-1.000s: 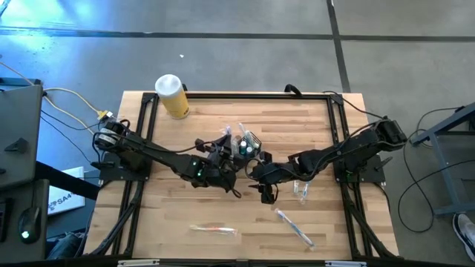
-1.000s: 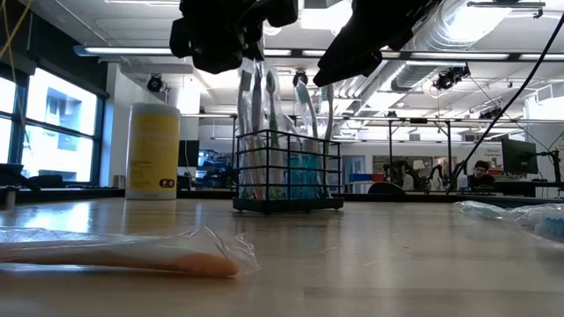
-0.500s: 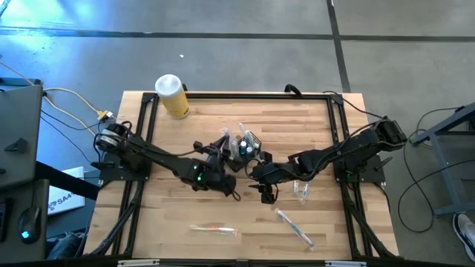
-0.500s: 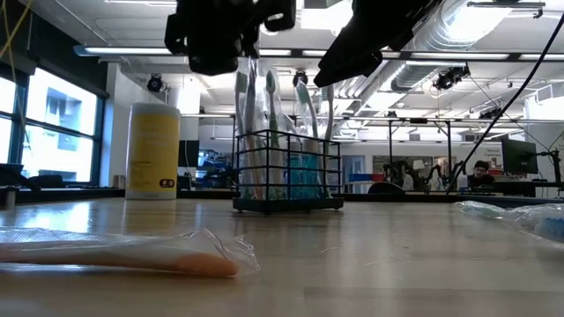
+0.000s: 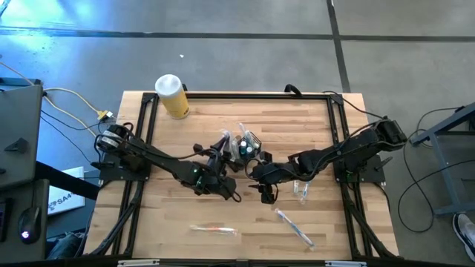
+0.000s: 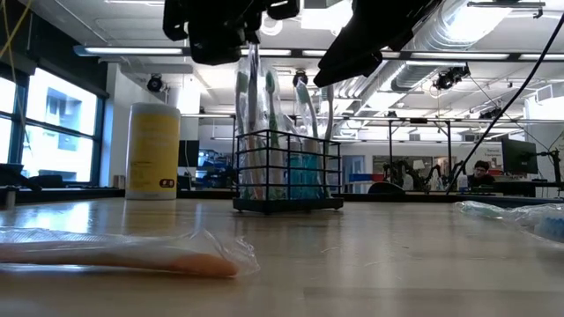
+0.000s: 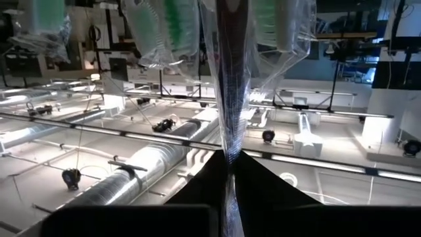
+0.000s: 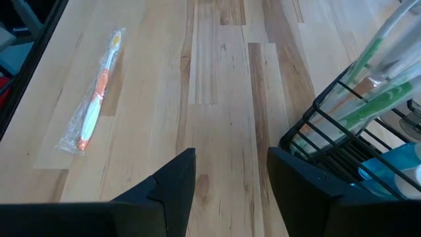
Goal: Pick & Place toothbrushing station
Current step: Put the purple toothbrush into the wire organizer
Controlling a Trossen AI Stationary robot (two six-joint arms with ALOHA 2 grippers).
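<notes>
Two dark grippers meet over the middle of the table [image 5: 312, 111], one on each side of the toothbrushing station [image 6: 288, 172]. The left gripper [image 6: 251, 40] is pinched shut on a wrapped toothbrush [image 7: 230, 85], holding it upright by the top of its clear sleeve so the long shape hangs straight over the caddy's compartments; I judge this grip is meant for lowering it in among the other brushes. In the left wrist view the sleeve is thin, crinkled, see-through film, pressed flat between the fingers. The right gripper [image 8: 230, 171] hangs just beside the caddy toward the table's right edge, its jaws spread fairly wide and holding nothing, probably waiting.

The station is a black wire caddy, rectangular, with open slatted sides, so green-handled brushes and something blue show through. A yellow jar [image 5: 172, 96] with a white lid stands near the far left corner. An orange toothbrush [image 8: 92, 105], bagged in clear plastic, lies flat near the front edge; another wrapped brush [image 5: 295, 226] lies toward the front right.
</notes>
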